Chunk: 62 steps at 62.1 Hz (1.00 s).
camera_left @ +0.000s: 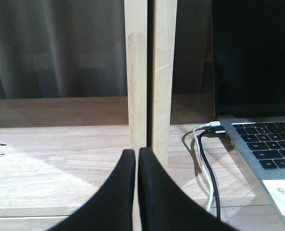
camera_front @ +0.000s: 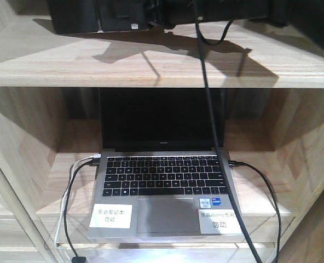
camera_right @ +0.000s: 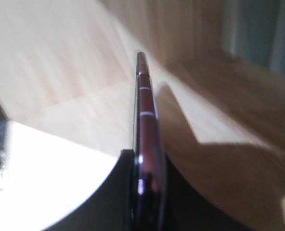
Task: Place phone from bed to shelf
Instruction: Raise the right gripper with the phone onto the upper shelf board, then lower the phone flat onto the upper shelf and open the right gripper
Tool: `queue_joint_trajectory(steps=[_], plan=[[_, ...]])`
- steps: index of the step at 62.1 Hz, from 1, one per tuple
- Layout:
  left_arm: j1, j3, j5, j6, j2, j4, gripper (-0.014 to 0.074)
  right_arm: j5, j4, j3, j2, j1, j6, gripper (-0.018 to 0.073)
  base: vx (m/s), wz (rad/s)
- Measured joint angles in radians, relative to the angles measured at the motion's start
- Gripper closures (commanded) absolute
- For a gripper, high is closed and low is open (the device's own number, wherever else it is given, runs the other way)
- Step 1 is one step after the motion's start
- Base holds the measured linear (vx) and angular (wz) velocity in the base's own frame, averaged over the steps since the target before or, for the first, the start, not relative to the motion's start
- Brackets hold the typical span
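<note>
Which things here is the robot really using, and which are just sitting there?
For the job:
- phone, held edge-on in the right gripper
- shelf, the pale wooden planks all around

Just sitting there:
- laptop, open in the lower compartment
- cables plugged into its sides
- white labels on the palm rest
- left gripper, shut and empty
</note>
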Motion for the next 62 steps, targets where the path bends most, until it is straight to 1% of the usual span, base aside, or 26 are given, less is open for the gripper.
queue_joint_trajectory(steps=[14, 22, 28, 32, 33, 45, 48, 53, 62], plan=[[0.000, 0.000, 0.000, 0.000, 0.000, 0.000, 0.0596, -0.022, -0.011, -0.004, 0.019, -0.001, 0.000, 0.0556, 0.00, 0.00], [0.000, 0.000, 0.000, 0.000, 0.000, 0.000, 0.0596, -0.022, -0.012, -0.005, 0.028, -0.001, 0.000, 0.0512, 0.00, 0.00], [0.000, 0.000, 0.000, 0.000, 0.000, 0.000, 0.0596, -0.022, -0.019, -0.005, 0.028, -0.001, 0.000, 0.0439, 0.00, 0.00], [0.000, 0.000, 0.000, 0.000, 0.000, 0.000, 0.0596, -0.022, -0.026, -0.005, 0.029, -0.001, 0.000, 0.0351, 0.00, 0.00], [0.000, 0.000, 0.000, 0.000, 0.000, 0.000, 0.0596, -0.022, -0.026, -0.005, 0.030, -0.001, 0.000, 0.0340, 0.00, 0.00], [0.000, 0.000, 0.000, 0.000, 0.000, 0.000, 0.0596, -0.036, -0.027, -0.005, 0.031, -0.001, 0.000, 0.0027, 0.00, 0.00], [0.000, 0.000, 0.000, 0.000, 0.000, 0.000, 0.0596, -0.046, -0.027, -0.005, 0.031, -0.001, 0.005, -0.0024, 0.00, 0.00], [0.000, 0.000, 0.000, 0.000, 0.000, 0.000, 0.0596, -0.068, -0.030, -0.005, 0.031, -0.001, 0.014, -0.0080, 0.00, 0.00], [0.000, 0.000, 0.000, 0.000, 0.000, 0.000, 0.0596, -0.090, -0.038, -0.005, 0.031, -0.001, 0.018, -0.0077, 0.00, 0.00]])
